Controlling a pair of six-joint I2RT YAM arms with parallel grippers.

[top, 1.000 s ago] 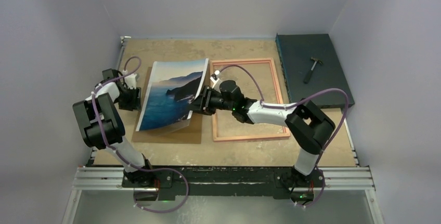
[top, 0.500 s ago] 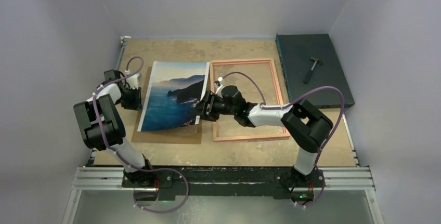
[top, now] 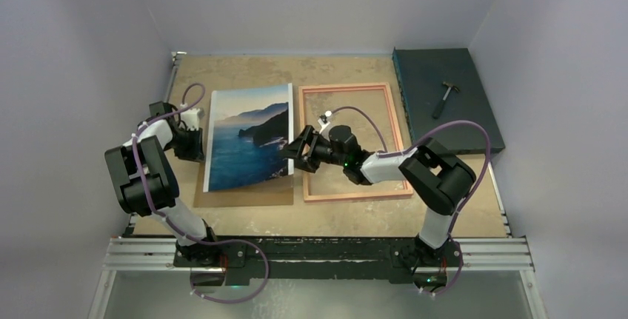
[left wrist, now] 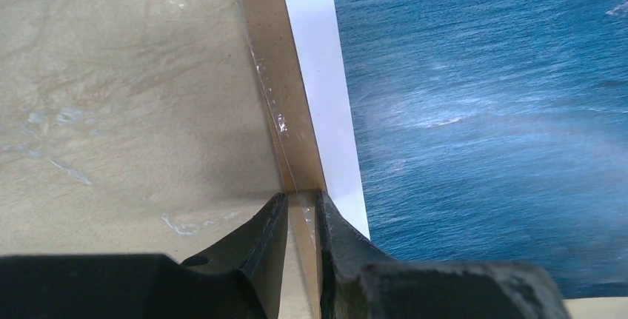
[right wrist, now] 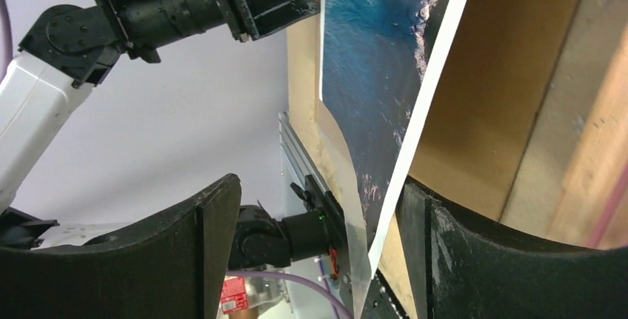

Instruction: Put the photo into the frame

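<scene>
The photo (top: 248, 138), a sea-and-mountain print, lies picture side up on a brown backing board (top: 244, 197) at the left. The pink frame (top: 355, 195) lies flat to its right. My left gripper (top: 197, 143) is at their left edge; in the left wrist view its fingers (left wrist: 337, 237) stand almost together on the board's bare edge strip (left wrist: 278, 75), beside the photo's white margin (left wrist: 318, 75). My right gripper (top: 296, 150) is open at the photo's right edge. In the right wrist view that edge of the photo (right wrist: 370, 52) hangs loose between the wide fingers (right wrist: 215, 215), curling above the board (right wrist: 503, 75).
A dark mat (top: 474, 123) with a small hammer (top: 444, 98) on it sits at the back right. Grey walls close in the table on three sides. A metal rail (top: 318, 252) runs along the near edge by the arm bases.
The right gripper opened and let go of the photo, whose right edge still curls above the board. The left gripper narrowed onto the board's left edge.
</scene>
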